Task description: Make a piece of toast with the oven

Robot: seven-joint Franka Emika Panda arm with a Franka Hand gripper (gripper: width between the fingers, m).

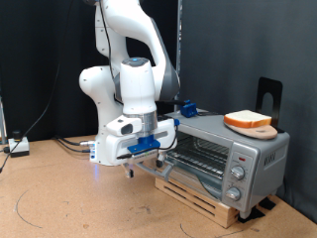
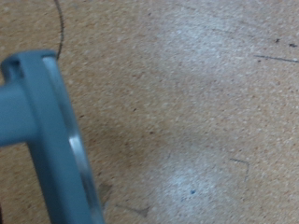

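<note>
Silver oven [image 1: 220, 149]; toast [image 1: 248, 120] on top.

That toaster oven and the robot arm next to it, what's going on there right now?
A white Franka arm has its hand low at the front of the toaster oven, by the edge of the dropped-open glass door. The wire rack inside looks empty. The slice of bread sits on a round wooden board on top of the oven, untouched. The wrist view shows only the oven's door handle over the brown tabletop.

One oven [image 1: 220, 157], one piece of toast [image 1: 246, 120] on one round wooden board [image 1: 260, 129], two knobs [image 1: 236, 174], one hand [image 1: 127, 169]
</note>
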